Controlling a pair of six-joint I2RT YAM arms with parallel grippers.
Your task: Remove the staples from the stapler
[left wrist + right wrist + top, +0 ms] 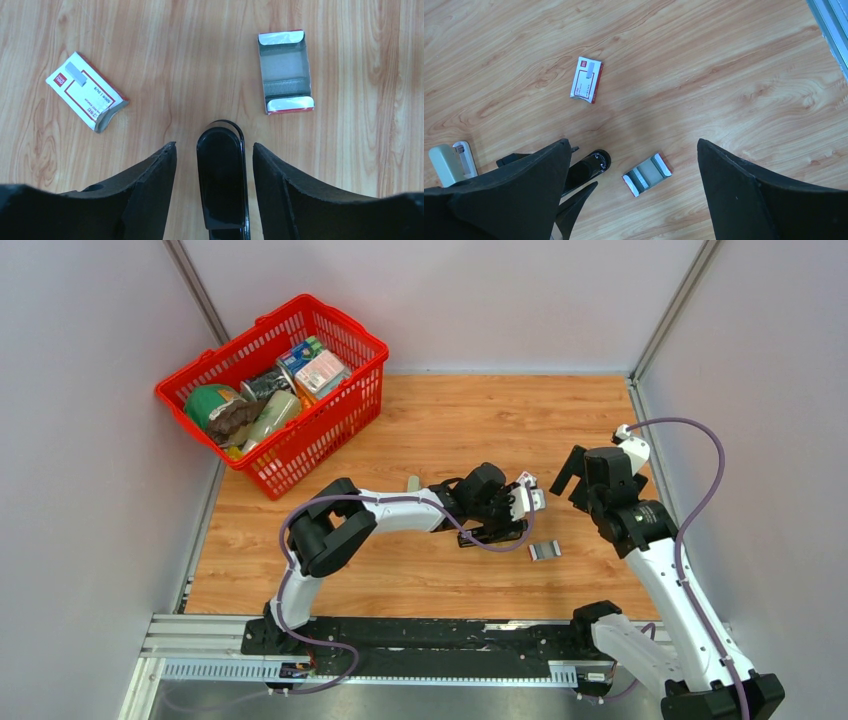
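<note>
here the left jaws straddle the stapler (pixel 221 175), released, gaps showing. the right jaws hang spread wide above the surface (pixel 724 75), over an open tray (pixel 663 167).

Item counts. One black stapler (pixel 221 180); one grey-beige bar (pixel 444 162); one white-and-red box sleeve (pixel 86 91); one open box tray (pixel 290 104) — the staples (pixel 286 89) inside it are too blurred to count. One red basket (pixel 300 455), holding several packaged goods (pixel 320 370). Two grippers — left gripper (pixel 214 145), right gripper (pixel 632 142).
</note>
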